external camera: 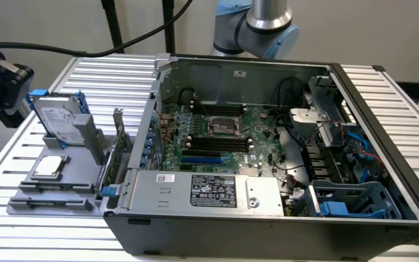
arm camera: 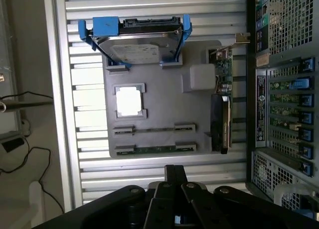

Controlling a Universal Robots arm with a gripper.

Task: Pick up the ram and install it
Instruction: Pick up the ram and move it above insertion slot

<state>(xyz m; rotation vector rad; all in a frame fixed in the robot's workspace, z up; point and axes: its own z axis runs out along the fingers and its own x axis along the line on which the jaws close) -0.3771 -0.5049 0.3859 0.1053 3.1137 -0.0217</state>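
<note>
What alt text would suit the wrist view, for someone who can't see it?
Seen from the robot's wrist, closed black jaws hang above a slatted metal table near a grey parts tray. The tray holds a green ram stick, a blue-framed hard drive and an expansion card, beside a computer case.

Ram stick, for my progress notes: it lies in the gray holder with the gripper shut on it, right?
No. The ram stick lies in the gray holder, but the wrist view shows the shut gripper apart from it, holding nothing.
</note>
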